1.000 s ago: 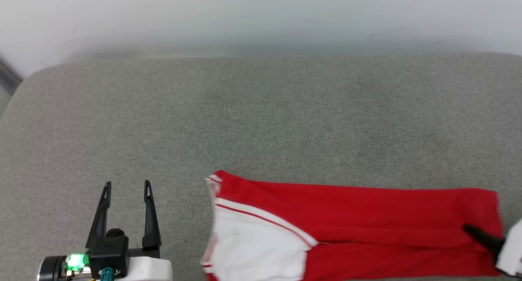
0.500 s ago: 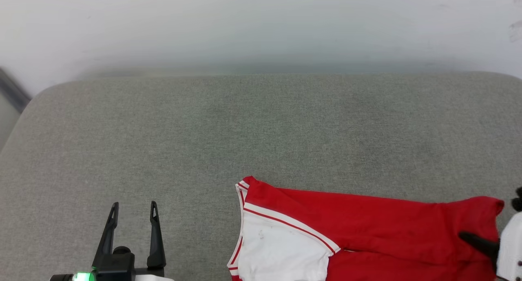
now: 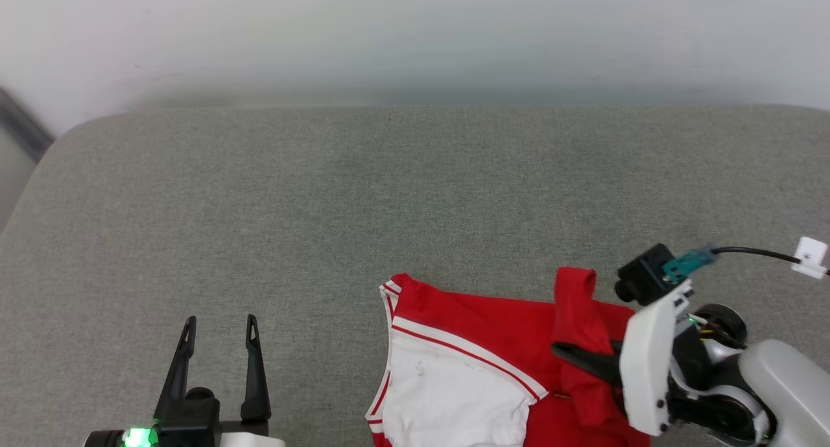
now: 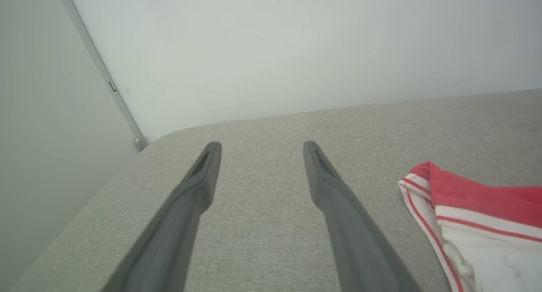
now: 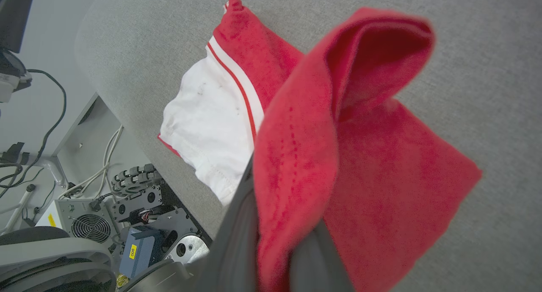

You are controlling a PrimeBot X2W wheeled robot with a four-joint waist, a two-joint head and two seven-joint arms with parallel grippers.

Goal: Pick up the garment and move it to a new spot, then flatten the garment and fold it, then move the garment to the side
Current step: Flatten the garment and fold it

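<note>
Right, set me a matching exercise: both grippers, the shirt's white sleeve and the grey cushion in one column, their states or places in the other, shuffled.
Column one
1. left gripper
2. right gripper
3. white sleeve
4. grey cushion

Column two
a. lies under the garment
b. open, holding nothing
c. lies flat, edged with red stripes
d. shut on a raised red fold of the garment

Pairs: 1-b, 2-d, 3-c, 4-a.

White shell (image 3: 648,362) — dark fingers (image 3: 255,369), teal connector (image 3: 687,263)
</note>
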